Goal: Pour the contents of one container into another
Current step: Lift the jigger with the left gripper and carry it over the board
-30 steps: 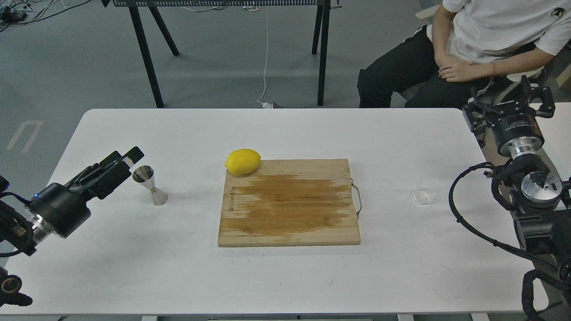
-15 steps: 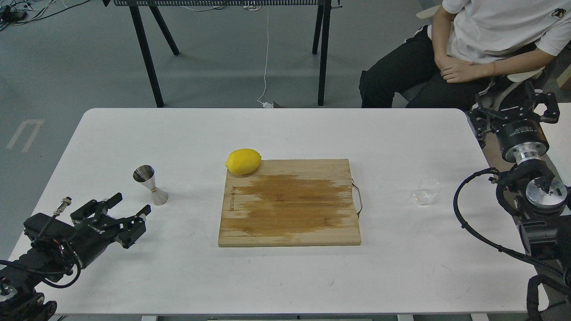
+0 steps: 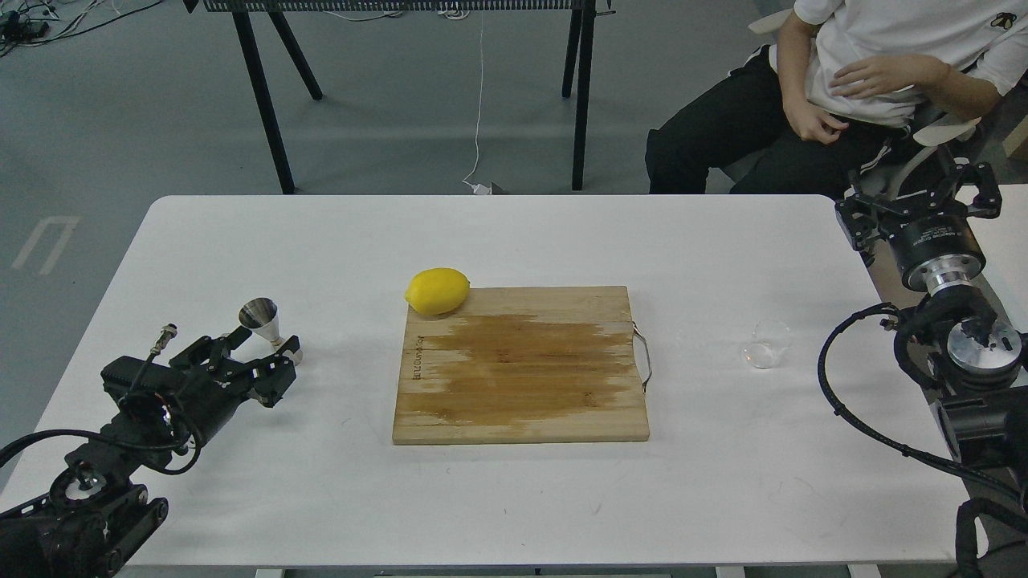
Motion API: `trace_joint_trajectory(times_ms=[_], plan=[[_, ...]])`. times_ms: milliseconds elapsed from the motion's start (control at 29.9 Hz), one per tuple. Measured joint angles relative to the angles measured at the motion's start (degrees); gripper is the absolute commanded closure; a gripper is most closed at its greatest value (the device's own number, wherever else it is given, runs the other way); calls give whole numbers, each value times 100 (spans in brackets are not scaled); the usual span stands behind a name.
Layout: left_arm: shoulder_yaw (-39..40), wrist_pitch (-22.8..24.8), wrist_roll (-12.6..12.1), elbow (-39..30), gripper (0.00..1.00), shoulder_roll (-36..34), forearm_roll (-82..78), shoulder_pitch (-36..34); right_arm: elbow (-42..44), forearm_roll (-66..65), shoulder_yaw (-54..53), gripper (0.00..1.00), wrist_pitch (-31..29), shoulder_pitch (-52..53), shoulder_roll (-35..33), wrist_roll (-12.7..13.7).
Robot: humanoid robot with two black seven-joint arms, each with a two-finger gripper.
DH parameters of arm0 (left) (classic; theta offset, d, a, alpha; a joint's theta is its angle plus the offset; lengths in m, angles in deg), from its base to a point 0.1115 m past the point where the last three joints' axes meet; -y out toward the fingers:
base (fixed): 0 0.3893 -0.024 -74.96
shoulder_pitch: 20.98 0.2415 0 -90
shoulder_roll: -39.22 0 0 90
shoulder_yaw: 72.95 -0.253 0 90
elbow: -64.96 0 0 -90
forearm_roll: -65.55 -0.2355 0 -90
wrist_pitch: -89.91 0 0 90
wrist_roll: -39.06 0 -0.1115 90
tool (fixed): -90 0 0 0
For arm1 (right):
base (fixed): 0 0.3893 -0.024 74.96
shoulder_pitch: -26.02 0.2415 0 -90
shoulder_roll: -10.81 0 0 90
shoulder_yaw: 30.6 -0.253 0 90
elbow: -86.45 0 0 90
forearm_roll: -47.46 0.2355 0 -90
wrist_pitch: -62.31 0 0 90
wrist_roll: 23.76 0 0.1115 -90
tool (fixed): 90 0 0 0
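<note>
The left arm comes in from the lower left corner and lies low, its forearm running up and to the right, cables looped around the thick wrist section. The left gripper points up and to the right with its jaws spread apart, both dark fingers clearly separate. The right arm rises along the right edge, bulky joints stacked one above another with a black cable arcing out beside them. The right gripper sits at the top of that arm, pointing away, its jaws spread wide with nothing between them.
</note>
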State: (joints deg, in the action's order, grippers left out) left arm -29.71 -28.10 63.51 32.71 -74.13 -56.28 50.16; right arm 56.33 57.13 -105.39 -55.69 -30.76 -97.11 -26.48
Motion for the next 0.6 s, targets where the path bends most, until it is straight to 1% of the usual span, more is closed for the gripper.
trace_joint_trajectory(times_ms=[100, 134, 335, 435, 602], plan=[[0, 1, 20, 162, 47, 110, 4, -100, -17, 0, 0, 0, 0, -15, -7, 0], [0, 14, 27, 198, 51, 141, 4, -124, -18, 0, 0, 0, 0, -16, -8, 0], [-11, 72, 33, 411, 85, 229, 66, -230, -13, -2, 7, 0, 0, -18, -7, 0], [-52, 71, 35, 639, 91, 255, 108, -268, 8, -9, 10, 0, 0, -26, -5, 0], [-150, 2, 48, 716, 93, 265, 126, -288, 15, -12, 14, 0, 0, -26, -5, 0]])
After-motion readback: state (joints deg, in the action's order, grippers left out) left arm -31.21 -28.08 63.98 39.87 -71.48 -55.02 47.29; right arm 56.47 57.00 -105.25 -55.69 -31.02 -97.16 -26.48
